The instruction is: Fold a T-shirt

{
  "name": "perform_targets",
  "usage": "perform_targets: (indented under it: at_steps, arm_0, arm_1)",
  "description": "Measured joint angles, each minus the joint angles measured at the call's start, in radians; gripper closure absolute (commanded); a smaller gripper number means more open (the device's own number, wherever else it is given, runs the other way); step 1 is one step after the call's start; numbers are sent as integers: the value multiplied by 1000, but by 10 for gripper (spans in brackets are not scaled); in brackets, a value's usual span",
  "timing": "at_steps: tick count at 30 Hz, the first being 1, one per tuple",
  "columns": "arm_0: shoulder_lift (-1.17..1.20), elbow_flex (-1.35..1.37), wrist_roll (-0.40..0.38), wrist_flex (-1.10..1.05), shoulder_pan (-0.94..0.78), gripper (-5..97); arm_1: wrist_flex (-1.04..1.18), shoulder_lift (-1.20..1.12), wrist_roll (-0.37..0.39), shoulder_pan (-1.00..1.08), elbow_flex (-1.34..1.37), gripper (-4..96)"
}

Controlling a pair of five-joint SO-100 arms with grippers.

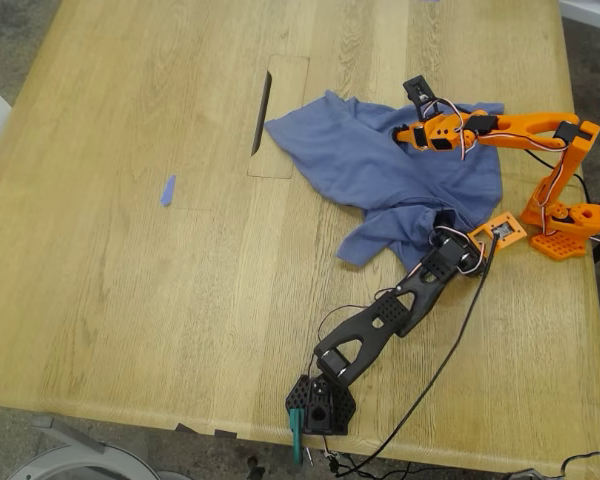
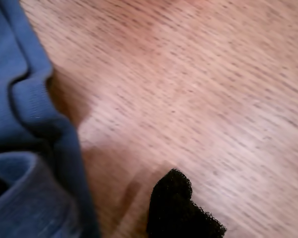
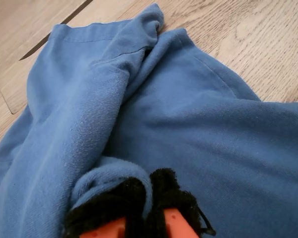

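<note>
Blue T-shirt [image 3: 188,124] in second hand [image 3: 146,198]

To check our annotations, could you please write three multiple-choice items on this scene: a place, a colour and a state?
1. In the exterior view, the blue scrap lies: A left of the T-shirt; B on it; C right of it.
2. The arm carrying my second tool is: A white; B orange; C green.
3. My second tool is: A open; B shut on a T-shirt fold; C holding the scrap.
Answers: A, it lies on bare table there; B, orange shows behind its pads; B, the pads pinch a fold.
</note>
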Motion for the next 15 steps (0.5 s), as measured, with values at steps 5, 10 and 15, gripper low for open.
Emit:
perform_targets:
  at_steps: [5,10,15]
  arm_0:
    - [-15,-2,51,0,-34,339]
    - [-31,-2,110,0,-54,385]
    - [-52,-2,173,-2,-83,503]
  arm_1:
    - [0,-9,2,-3,-2,915]
    - [0,-12,2,-5,-5,915]
    - [0,-12,2,-5,-5,915]
